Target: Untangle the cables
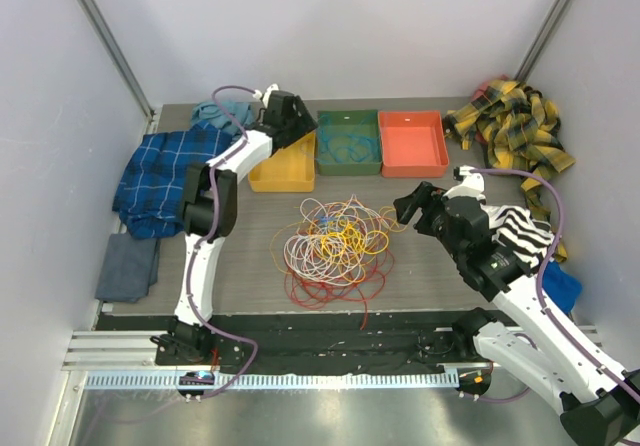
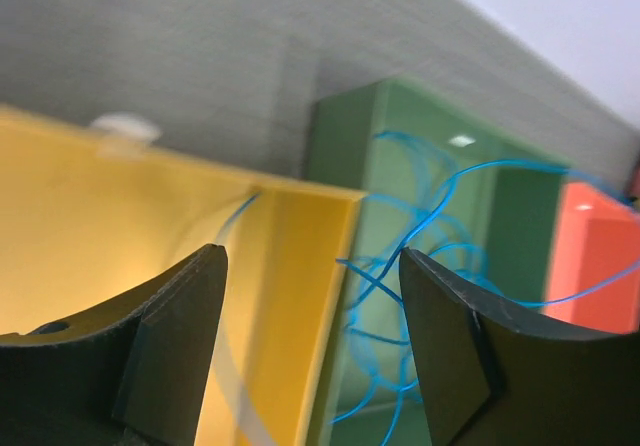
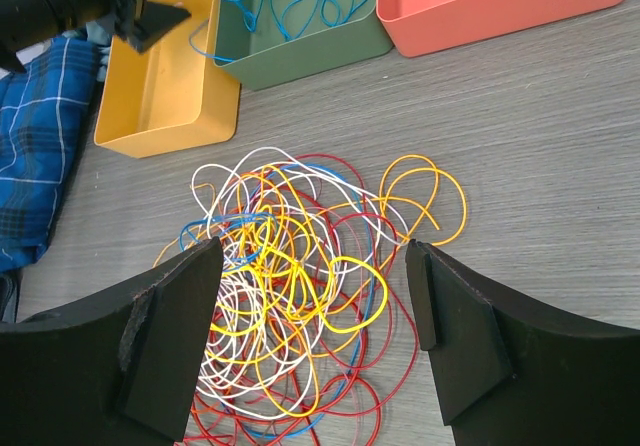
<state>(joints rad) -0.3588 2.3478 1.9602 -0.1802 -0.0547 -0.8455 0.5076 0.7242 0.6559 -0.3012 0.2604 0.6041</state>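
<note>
1. Left gripper (image 2: 312,266): fingers apart, empty, over the yellow tray (image 1: 285,169) at its right edge.
2. Three trays in a row: yellow, green tray (image 1: 348,170) holding blue cables (image 1: 348,146), red tray (image 1: 412,141).
3. Cables (image 1: 335,246): one tangle mid-table, open table (image 1: 250,236) around it.
4. Right gripper (image 3: 315,251): fingers spread, empty, at the tangle's right side.

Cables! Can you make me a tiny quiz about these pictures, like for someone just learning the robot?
1. True or false: the green tray has blue cables in it.
2. The right gripper, looking down at the tangled cables, is: A open, B shut on a cable, C shut on a cloth.
3. What lies in the far right corner of the table?
Key: 1 true. 2 A. 3 The yellow plaid cloth.
</note>
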